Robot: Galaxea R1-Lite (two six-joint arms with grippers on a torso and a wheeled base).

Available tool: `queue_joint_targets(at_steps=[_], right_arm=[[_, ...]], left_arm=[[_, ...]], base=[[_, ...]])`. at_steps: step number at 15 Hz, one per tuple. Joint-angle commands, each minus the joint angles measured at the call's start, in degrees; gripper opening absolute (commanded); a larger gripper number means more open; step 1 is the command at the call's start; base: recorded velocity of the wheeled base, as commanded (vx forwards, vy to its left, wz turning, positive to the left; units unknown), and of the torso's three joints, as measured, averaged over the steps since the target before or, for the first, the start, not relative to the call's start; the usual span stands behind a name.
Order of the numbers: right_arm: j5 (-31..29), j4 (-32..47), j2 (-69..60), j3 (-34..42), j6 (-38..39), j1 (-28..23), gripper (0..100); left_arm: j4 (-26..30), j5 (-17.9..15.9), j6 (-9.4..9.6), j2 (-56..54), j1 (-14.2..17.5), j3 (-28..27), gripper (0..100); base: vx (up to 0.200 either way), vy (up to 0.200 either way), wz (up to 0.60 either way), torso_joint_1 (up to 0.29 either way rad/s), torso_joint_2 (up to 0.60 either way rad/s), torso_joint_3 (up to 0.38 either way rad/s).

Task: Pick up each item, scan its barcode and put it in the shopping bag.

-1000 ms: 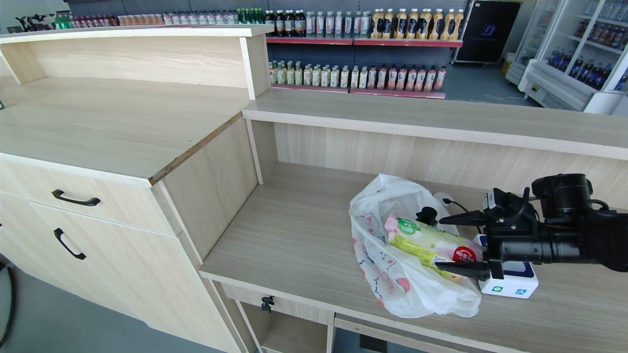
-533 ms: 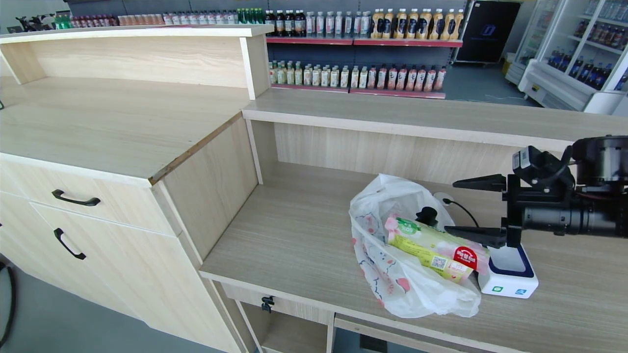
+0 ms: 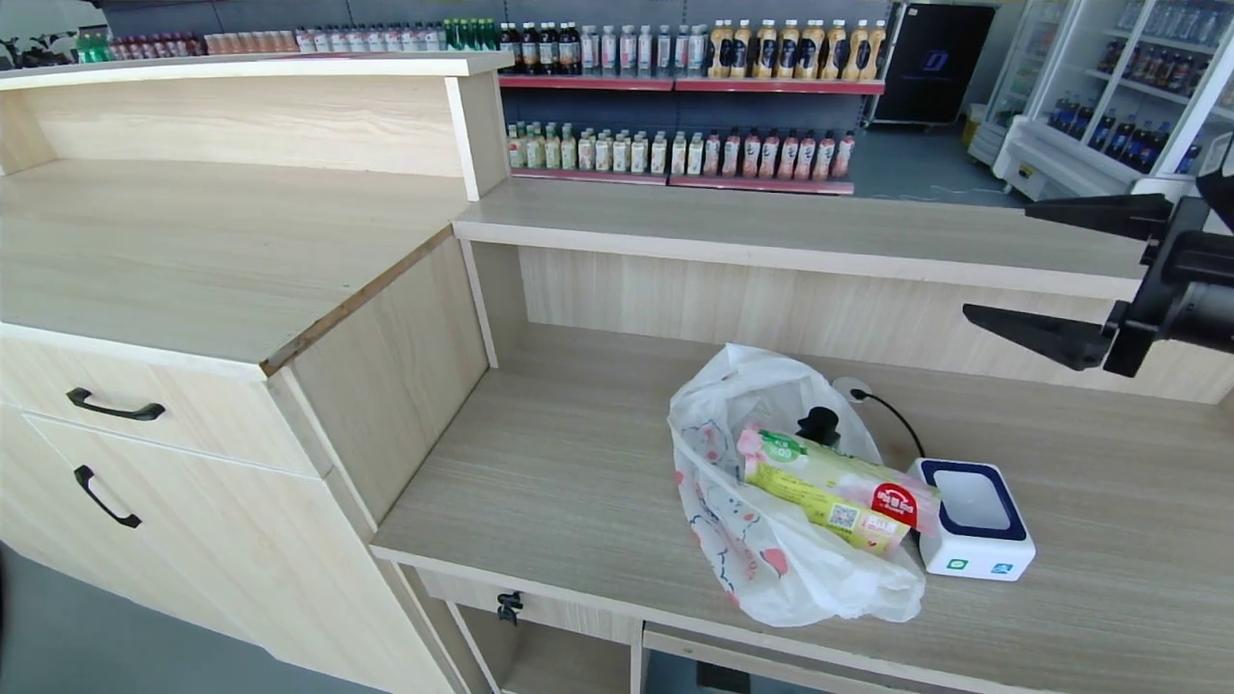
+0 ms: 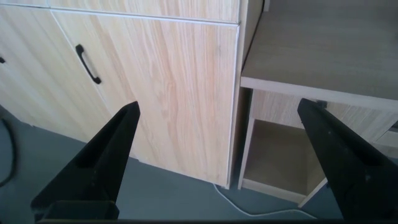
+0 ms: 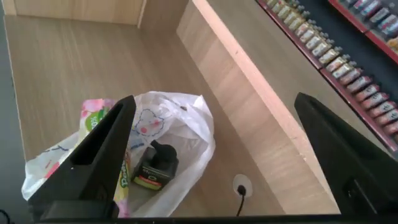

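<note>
A white plastic shopping bag (image 3: 771, 554) lies open on the lower wooden counter (image 3: 578, 463). Inside it rest a green and yellow packet (image 3: 819, 477) with a red sticker and a small black bottle (image 3: 818, 422). A white scanner (image 3: 974, 525) with a dark blue rim stands against the bag's right side. My right gripper (image 3: 996, 257) hangs open and empty, high above and right of the scanner. From its wrist view, the right gripper (image 5: 214, 99) looks down on the bag (image 5: 180, 124), the packet (image 5: 93, 121) and the bottle (image 5: 155, 165). My left gripper (image 4: 217, 106) is open and empty, low beside the cabinet front (image 4: 168, 87).
A raised ledge (image 3: 771, 226) runs behind the lower counter. A taller counter with drawers (image 3: 174, 280) stands to the left. A black cable (image 3: 892, 413) runs from a socket to the scanner. Shelves of bottles (image 3: 675, 149) line the back of the room.
My right gripper, open over the packet in the bag a second ago, has risen and drawn away to the right. The packet stays in the bag. The head camera has shifted slightly.
</note>
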Motion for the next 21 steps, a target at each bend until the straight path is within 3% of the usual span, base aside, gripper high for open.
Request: queue_joint_targets(at_steps=[1,3,5,7,9,12,14,16,18,21], right_arm=[[-9.48,0.10,-1.33,-5.64,5.83,2.36,100],[-16.78,0.36,-1.77,-8.71,11.55,2.89,100],[-17.83,2.91,-3.62,-9.06,12.95,-2.04,100],[-26.80,9.50,-6.25,-7.92,18.05,-3.88,100],[-33.48,7.22,-11.26,1.31,27.37,-3.88,100],[-42.80,1.50,-25.15,26.53,31.76,-5.64,100],[-42.80,0.45,-39.30,41.56,31.67,-3.62,100],[-42.97,1.94,-52.75,51.41,31.67,2.27,100],[-42.97,4.76,-60.83,53.16,31.85,4.82,100],[-45.08,25.15,-74.72,53.16,31.94,4.56,100]], left_arm=[[0.02,0.02,0.00,-0.02,0.11,0.00,100],[0.02,0.02,0.00,-0.02,0.02,0.00,100],[0.02,0.02,0.08,-0.02,0.02,0.00,100],[0.02,0.02,0.00,-0.02,0.11,0.00,100],[0.02,0.02,0.00,-0.02,0.11,0.00,100],[0.02,0.02,0.00,-0.02,0.11,0.00,100],[0.02,0.02,0.00,-0.02,0.02,0.00,100],[0.02,0.02,0.00,-0.02,0.02,0.00,100],[0.02,0.02,0.00,-0.02,0.11,0.00,100],[0.02,0.02,0.00,-0.02,0.02,0.00,100]], base=[[0.000,0.000,-0.60,0.012,0.00,0.002],[0.000,0.000,-0.60,0.007,0.00,0.002],[0.000,0.000,-0.60,0.000,0.00,0.002],[0.000,0.000,-0.60,0.005,0.00,0.007],[0.000,0.000,0.00,0.000,0.00,0.000],[0.000,0.000,0.00,0.000,0.00,0.000],[0.000,0.000,0.00,0.000,0.00,0.000],[0.000,0.000,0.00,0.000,0.00,0.000],[0.000,0.000,0.00,0.000,0.00,0.000],[0.000,0.000,0.00,0.000,0.00,0.000]])
